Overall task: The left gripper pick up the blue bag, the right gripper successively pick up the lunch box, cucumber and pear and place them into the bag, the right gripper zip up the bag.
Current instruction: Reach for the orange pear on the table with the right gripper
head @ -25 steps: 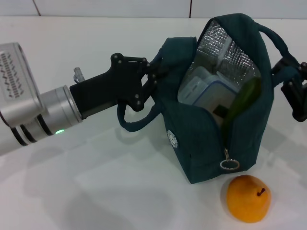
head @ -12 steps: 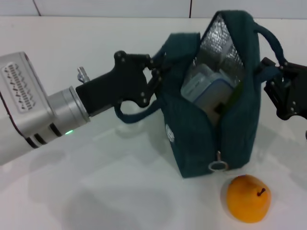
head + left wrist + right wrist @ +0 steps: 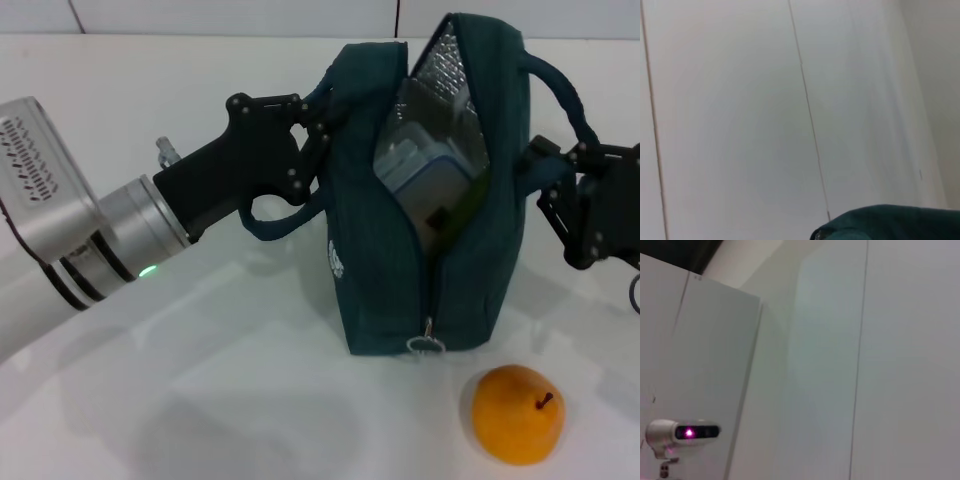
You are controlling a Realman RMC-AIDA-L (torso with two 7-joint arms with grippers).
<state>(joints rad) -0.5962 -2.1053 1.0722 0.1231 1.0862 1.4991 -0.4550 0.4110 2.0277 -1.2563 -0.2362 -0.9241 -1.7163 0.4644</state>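
Observation:
The blue bag (image 3: 385, 270) stands upright at the table's centre, its top open and the silver lining showing. Inside it the pale lunch box (image 3: 425, 175) leans, with a dark green strip of the cucumber (image 3: 473, 205) beside it. My left gripper (image 3: 312, 150) is shut on the bag's left side by the handle. My right gripper (image 3: 560, 200) is against the bag's right side, under the other handle. The orange-yellow pear (image 3: 517, 413) lies on the table in front of the bag, to the right. An edge of the bag (image 3: 890, 222) shows in the left wrist view.
A metal zip ring (image 3: 424, 345) hangs at the bag's lower front. The white table (image 3: 200, 400) spreads around the bag. The right wrist view shows only a wall and a small camera unit (image 3: 682, 432).
The bag has swung upright and shifted left, its opening narrower. My right gripper has moved in leftward to the bag's right side. The pear has stayed put.

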